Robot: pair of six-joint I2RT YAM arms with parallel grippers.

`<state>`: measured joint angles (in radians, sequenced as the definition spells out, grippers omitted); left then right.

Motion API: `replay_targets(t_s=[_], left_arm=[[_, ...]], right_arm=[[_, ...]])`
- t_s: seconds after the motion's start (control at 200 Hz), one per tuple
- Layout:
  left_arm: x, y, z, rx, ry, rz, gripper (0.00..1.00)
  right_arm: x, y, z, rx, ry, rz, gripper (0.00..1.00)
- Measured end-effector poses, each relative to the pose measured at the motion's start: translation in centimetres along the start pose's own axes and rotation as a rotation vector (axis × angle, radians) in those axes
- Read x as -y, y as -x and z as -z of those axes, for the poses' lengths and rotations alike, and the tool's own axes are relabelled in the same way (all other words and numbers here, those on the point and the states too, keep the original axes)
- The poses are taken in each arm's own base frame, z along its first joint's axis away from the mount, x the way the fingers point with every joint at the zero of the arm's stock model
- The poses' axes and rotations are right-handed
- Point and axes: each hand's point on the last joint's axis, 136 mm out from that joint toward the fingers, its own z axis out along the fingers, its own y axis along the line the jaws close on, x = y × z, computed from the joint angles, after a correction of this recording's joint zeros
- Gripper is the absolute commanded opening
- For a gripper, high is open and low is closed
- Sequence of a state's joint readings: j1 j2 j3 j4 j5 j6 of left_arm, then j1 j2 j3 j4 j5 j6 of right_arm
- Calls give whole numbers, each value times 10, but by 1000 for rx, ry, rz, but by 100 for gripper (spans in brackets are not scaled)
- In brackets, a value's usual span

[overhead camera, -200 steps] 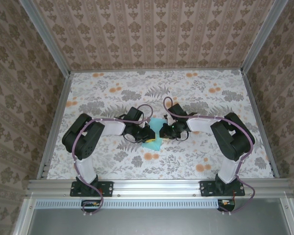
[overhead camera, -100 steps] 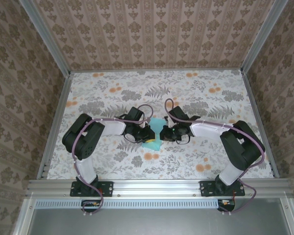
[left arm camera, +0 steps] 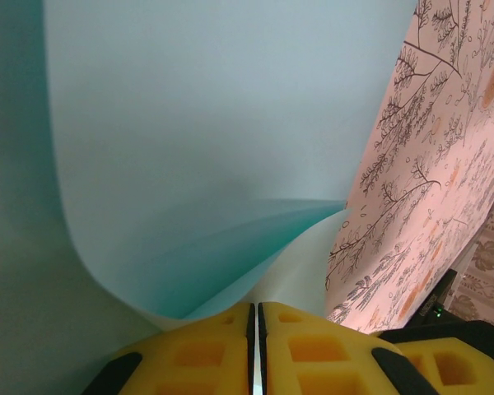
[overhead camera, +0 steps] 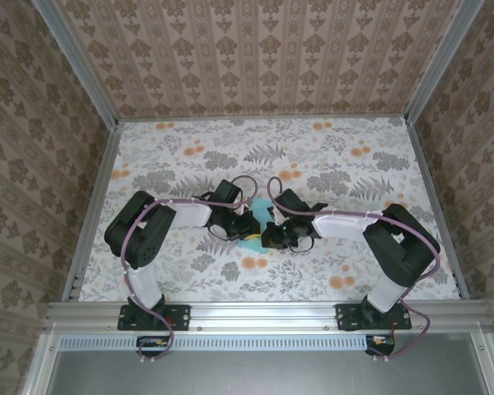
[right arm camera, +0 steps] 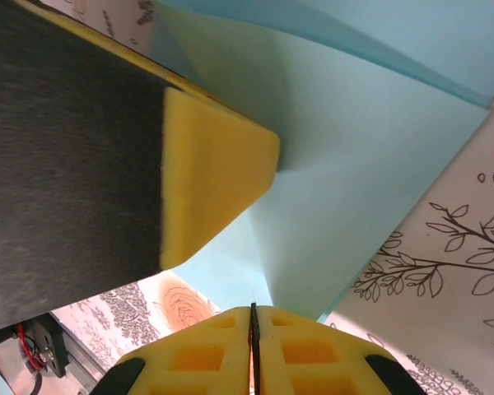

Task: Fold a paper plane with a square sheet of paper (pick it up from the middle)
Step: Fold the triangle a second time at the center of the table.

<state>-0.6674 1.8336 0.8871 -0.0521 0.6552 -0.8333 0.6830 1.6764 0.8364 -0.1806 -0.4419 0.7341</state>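
The square sheet of paper (overhead camera: pixel 253 242) lies curled at the middle of the bench (overhead camera: pixel 337 156). The left pincer (left arm camera: pixel 256 306) is clamped tight on it and the right pincer (right arm camera: pixel 253 309) is moving over it.

The square sheet of paper (overhead camera: pixel 253 242) sits on the table (overhead camera: pixel 181 148) between the left fingers (left arm camera: pixel 189 350) and the right fingers (right arm camera: pixel 313 354).

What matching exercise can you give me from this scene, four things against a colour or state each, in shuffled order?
Things:
1. square sheet of paper
2. left gripper
3. table
4. walls

Descriptions:
A. white with grey leaves and orange flowers
B. brown patterned wallpaper
C. light teal, bent into a curl
D. yellow pads, shut on the sheet

Pairs: 1-C; 2-D; 3-A; 4-B
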Motion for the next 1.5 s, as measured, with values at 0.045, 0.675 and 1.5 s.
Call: replay_targets(t_s=[0.045, 0.675, 1.5], left_arm=[[0, 0, 0, 0, 1, -1, 12], [0, 0, 0, 1, 2, 0, 12], [-1, 0, 0, 2, 4, 1, 12]], right_arm=[[2, -1, -3, -7, -6, -6, 11], [6, -8, -10, -34, -14, -5, 11], [6, -19, -11, -61, -52, 25, 11]])
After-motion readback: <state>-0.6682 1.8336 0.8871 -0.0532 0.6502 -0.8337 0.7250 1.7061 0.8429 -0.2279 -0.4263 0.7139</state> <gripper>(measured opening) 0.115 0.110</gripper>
